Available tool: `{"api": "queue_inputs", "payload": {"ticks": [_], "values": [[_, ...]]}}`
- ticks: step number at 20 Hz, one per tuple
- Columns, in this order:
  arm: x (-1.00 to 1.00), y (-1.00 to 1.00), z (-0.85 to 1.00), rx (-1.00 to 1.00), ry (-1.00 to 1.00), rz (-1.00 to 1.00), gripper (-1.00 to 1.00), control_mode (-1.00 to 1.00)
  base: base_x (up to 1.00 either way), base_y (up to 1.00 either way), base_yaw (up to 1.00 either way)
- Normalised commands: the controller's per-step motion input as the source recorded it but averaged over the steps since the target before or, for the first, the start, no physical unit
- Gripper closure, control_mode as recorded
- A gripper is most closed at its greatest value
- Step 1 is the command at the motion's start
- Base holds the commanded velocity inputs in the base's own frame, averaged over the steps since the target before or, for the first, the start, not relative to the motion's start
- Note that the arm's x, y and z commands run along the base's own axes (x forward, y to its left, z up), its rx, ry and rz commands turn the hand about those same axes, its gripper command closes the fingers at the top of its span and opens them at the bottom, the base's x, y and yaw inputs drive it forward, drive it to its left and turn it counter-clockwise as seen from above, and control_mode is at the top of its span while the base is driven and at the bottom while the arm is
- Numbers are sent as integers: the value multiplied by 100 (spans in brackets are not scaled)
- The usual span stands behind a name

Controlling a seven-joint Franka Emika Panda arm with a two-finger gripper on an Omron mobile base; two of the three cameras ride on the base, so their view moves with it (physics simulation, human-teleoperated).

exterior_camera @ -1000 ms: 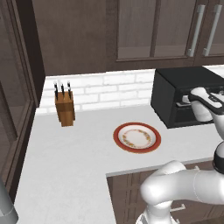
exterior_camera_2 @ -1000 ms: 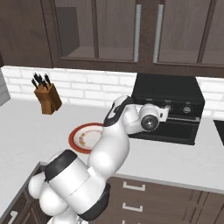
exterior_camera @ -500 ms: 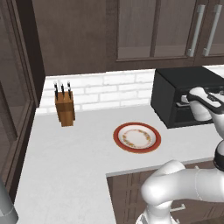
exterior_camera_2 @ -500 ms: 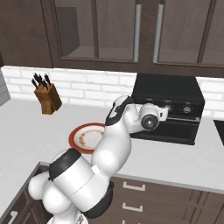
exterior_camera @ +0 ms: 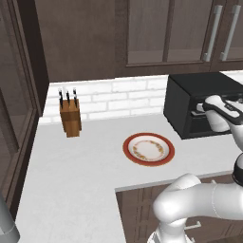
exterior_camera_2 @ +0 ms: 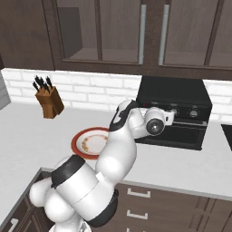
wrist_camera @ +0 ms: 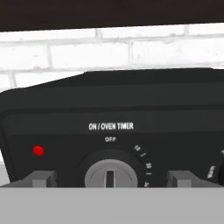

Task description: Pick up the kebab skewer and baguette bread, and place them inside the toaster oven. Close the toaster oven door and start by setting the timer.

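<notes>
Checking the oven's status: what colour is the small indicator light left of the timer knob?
Red; the light shows best in the hand view.

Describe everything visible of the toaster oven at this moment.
The toaster oven is a matte black box on the white counter against the brick backsplash, right of the plate. Its door looks closed. The hand view shows a grey timer knob labelled ON / OVEN TIMER, pointer at OFF, beside a red light. The open claw flanks the knob.
</notes>
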Motion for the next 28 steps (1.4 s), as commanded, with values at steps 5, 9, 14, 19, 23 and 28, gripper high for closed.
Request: {"api": "queue_inputs", "payload": {"ticks": [5,9,14,19,23,28], "values": [[0,0,0,0,0,0,-100,-100,0,0,0],[0,0,0,0,0,0,-100,-100,0,0,0],[0,0,-1,0,0,0,100,-100,0,0,0],[0,0,0,0,0,0,100,-100,0,0,0],[0,0,0,0,0,0,100,-100,0,0,0],[-3,0,0,0,-1,0,100,-100,0,0,0]]}}
